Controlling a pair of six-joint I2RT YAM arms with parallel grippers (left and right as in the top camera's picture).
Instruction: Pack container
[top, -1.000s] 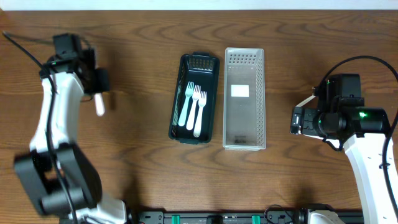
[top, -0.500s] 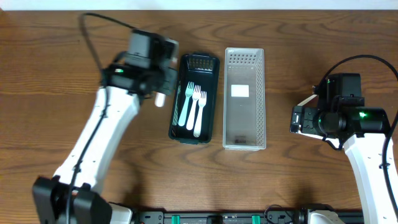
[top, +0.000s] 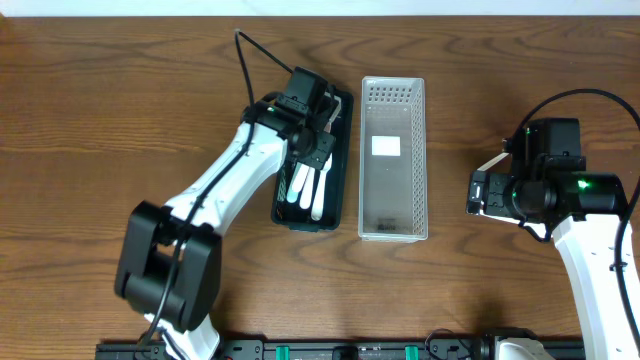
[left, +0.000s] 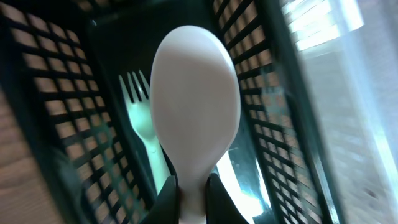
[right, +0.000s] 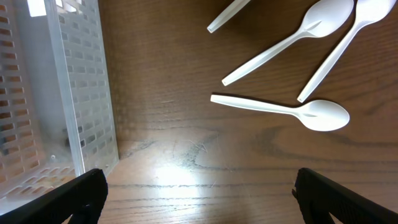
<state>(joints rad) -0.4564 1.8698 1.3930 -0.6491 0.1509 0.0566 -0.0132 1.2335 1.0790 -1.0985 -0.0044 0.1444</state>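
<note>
Placement step: left gripper (top: 318, 150) pinched narrow on white spoon (left: 196, 106), hanging over black basket (top: 340, 205), which sits at 9 o'clock of clear bin (top: 392, 200). Spoon bowl is smooth glossy plastic, pointing to 12 in the wrist view, with forks (left: 140, 112) lying beneath. Next move probably: lower, then release beside forks without knocking them. Clear bin may be the real target, can't tell. Right gripper (right: 199, 199) spread wide, holding nothing, loose spoons (right: 292, 112) at its 1 o'clock.
</note>
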